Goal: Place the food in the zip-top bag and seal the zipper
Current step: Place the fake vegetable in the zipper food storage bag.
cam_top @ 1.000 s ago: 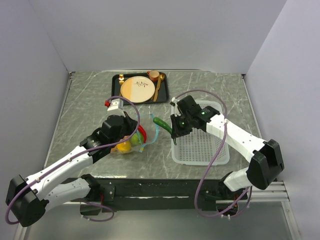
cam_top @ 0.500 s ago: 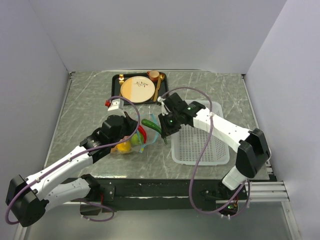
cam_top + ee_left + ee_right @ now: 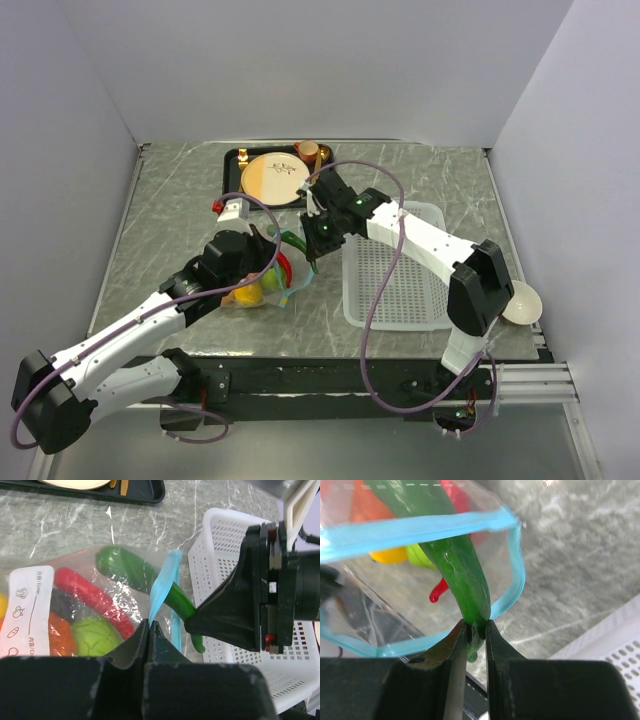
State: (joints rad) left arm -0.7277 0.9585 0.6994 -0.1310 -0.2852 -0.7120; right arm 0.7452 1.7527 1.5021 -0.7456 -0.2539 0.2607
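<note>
The bag lies on the counter at about 8 o'clock from the counter's middle, with its mouth turned toward 3 o'clock. The left gripper is closed tight on the zipper. It pinches the blue strip at one lip of the mouth, and the strip rises from the pinch toward 12 o'clock in the left wrist view. The mouth gapes, and from the right wrist the zipper shows as an open blue loop.

The right gripper is clamped on the stem end of the green chili, its jaws almost together with only that thin end between them. The chili's body runs through the loop. Its far end is under the clear plastic inside the bag, while the stem end and the gripper are outside, on the 3 o'clock side of the mouth.

Already in the bag are a red chili, a lime, an orange piece and a lemon. A white label sits on the plastic over them.

A white basket stands at 4 o'clock from the counter's middle, just beside the right gripper. A black tray holding a round plate sits at 12 o'clock, well apart from the bag.
</note>
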